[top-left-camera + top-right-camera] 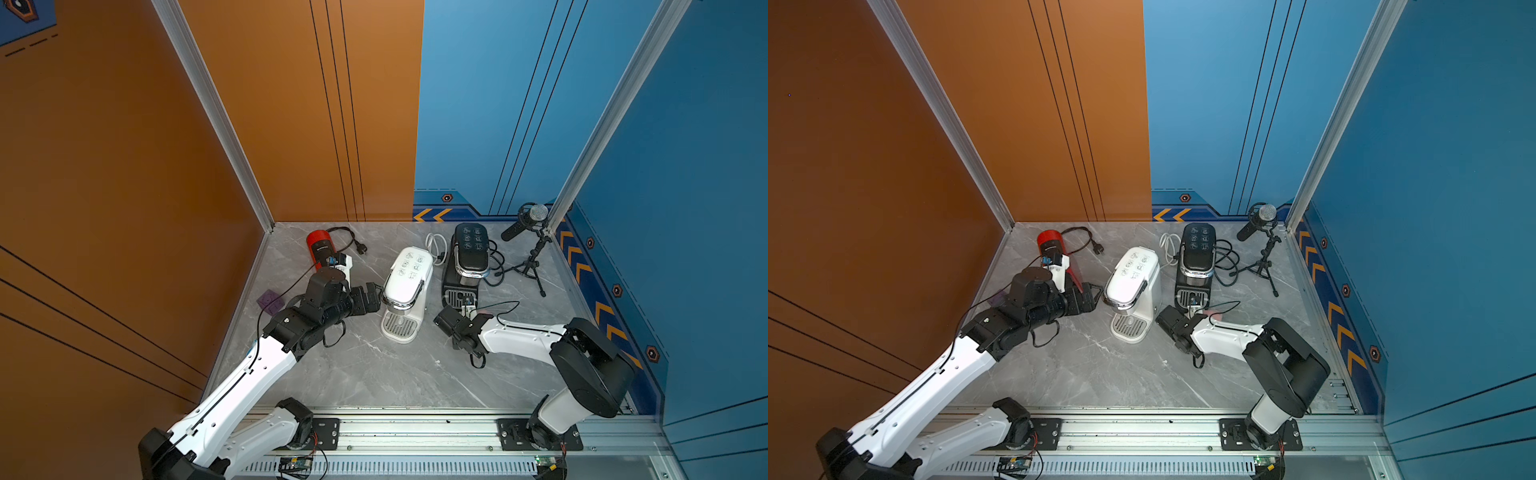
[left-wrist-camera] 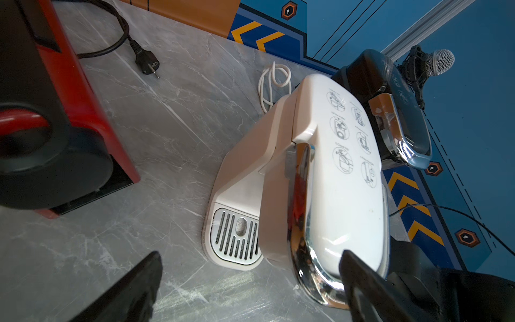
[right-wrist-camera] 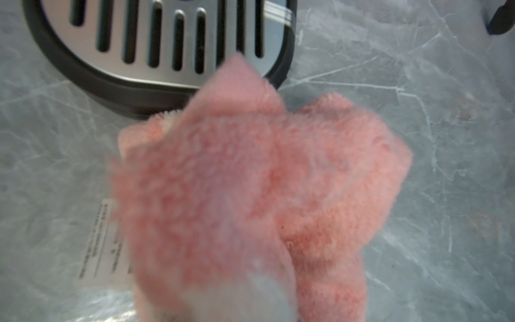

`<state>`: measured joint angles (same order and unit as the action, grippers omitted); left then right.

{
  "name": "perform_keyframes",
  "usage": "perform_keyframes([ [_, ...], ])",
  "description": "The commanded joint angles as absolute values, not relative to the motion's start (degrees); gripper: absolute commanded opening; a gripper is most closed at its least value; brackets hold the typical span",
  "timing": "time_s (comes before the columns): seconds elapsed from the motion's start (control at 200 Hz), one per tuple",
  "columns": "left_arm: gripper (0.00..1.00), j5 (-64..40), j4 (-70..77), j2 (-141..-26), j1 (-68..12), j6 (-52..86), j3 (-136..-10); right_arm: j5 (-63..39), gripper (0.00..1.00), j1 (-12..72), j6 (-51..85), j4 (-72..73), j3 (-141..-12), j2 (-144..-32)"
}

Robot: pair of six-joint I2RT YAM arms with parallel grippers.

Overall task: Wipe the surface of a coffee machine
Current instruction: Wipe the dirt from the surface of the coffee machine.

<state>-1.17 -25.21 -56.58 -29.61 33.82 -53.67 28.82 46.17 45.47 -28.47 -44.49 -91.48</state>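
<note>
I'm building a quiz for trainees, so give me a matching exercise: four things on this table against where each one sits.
1 white coffee machine
2 red coffee machine
3 pink cloth
4 microphone

A on a tripod
B beside a slotted drip tray
C nearest the black plug
D in front of the open left claw

Pairs: 1-D, 2-C, 3-B, 4-A

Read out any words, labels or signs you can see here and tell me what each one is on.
No word reads clearly.
white coffee machine lid: six round pictograms, captions too small.
black coffee machine lid: icons, unreadable.
red machine: brand lettering too small.
pink cloth tag: print blurred.
</note>
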Motion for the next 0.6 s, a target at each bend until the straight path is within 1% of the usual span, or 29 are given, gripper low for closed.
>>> perform_keyframes([
  [0.0, 1.0, -3.6, -25.93, -56.36, -28.9, 32.61, -53.83, 19.97, 0.0, 51.28, 47.66, -36.75, -43.55, -85.95],
  [0.175, 1.0, -6.13, -25.93, -58.51, -28.74, 32.26, -56.36, 27.02, 0.0, 58.07, 48.07, -41.23, -49.59, -68.34],
  [0.27, 1.0, -7.75, -26.03, -60.27, -28.78, 31.85, -57.83, 30.77, 0.0, 62.47, 46.98, -40.8, -52.56, -62.83],
  [0.33, 1.0, -8.37, -26.04, -61.81, -28.99, 31.22, -58.59, 31.78, 0.0, 63.8, 45.29, -38.6, -53.57, -59.92],
  [0.425, 0.99, -8.08, -26.02, -64.73, -29.23, 30.6, -58.64, 27.92, 0.0, 62.39, 40.41, -28.77, -52.64, -57.59],
  [0.5, 0.98, -6.76, -26.04, -66.82, -29.49, 30.54, -60.53, 18.49, 0.0, 57.66, 38.19, -20.12, -52.06, -58.4],
  [0.595, 0.97, -5.53, -26.05, -68.92, -29.77, 30.19, -61.12, 12.01, 0.0, 52.15, 38.04, -11.56, -52.04, -61.14],
])
